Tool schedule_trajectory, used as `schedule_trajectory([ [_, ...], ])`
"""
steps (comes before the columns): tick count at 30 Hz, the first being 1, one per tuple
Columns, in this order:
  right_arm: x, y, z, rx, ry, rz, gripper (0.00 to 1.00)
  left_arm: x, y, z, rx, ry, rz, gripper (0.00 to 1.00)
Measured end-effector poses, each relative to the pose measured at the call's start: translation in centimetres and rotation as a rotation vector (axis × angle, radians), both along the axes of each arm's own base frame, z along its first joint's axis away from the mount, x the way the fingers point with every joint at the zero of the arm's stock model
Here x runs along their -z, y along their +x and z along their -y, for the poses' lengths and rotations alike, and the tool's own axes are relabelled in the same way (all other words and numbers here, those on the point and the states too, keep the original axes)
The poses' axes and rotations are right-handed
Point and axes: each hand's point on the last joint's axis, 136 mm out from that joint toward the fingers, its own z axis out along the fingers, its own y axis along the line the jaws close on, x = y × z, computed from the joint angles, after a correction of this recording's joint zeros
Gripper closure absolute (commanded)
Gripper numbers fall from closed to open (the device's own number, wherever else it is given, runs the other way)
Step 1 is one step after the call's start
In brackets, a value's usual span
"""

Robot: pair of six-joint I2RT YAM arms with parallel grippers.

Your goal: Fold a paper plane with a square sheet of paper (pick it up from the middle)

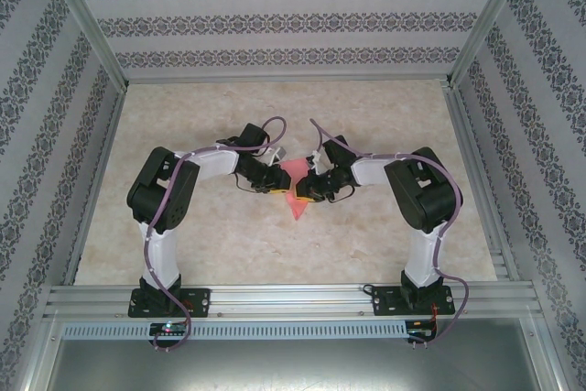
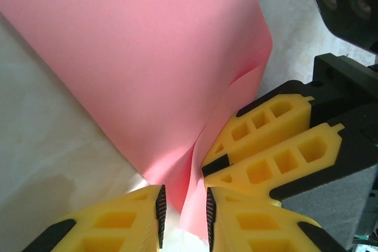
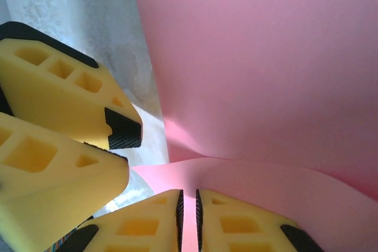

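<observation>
The square sheet of paper (image 1: 295, 171) is salmon pink and stands bent up off the table between my two grippers. My left gripper (image 1: 272, 186) meets it from the left, my right gripper (image 1: 308, 188) from the right. In the left wrist view the sheet (image 2: 147, 57) curves down into a fold, and one flap hangs in the gap of my left gripper (image 2: 183, 208), whose jaws stand apart. The right gripper (image 2: 214, 168) is at the fold beside it. In the right wrist view my right gripper (image 3: 188, 208) is slightly open at the sheet (image 3: 266, 57). The left gripper's fingers (image 3: 65, 92) sit at the left.
The beige marbled table (image 1: 229, 235) has patterned walls on three sides and an aluminium rail (image 1: 293, 299) along the near edge, where both arm bases stand. Both arms bend inward, elbows out toward the side walls.
</observation>
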Motion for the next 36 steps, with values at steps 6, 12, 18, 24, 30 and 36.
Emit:
schedule_trajectory([
  [6,0.0,0.0,0.2,0.008,0.002,0.001,0.83,0.0,-0.8,0.5,0.02,0.0,-0.012,0.77],
  [12,0.0,0.0,0.4,0.014,0.002,0.0,0.83,0.2,-1.0,0.7,0.029,0.005,-0.017,0.89],
  [18,-0.2,0.0,0.6,0.017,0.001,0.002,0.8,0.0,-0.9,0.7,0.039,0.003,-0.005,0.98],
  [24,-1.8,0.9,1.9,0.055,-0.008,0.027,0.76,-0.3,-0.4,1.0,0.045,0.0,0.007,0.99],
  [30,-3.0,3.3,3.4,0.092,-0.042,0.076,0.75,-0.2,0.0,1.2,0.051,0.001,0.008,1.0],
  [36,-3.1,5.9,4.0,0.095,-0.084,0.121,0.76,-0.5,0.5,1.6,0.065,-0.009,0.021,0.99],
])
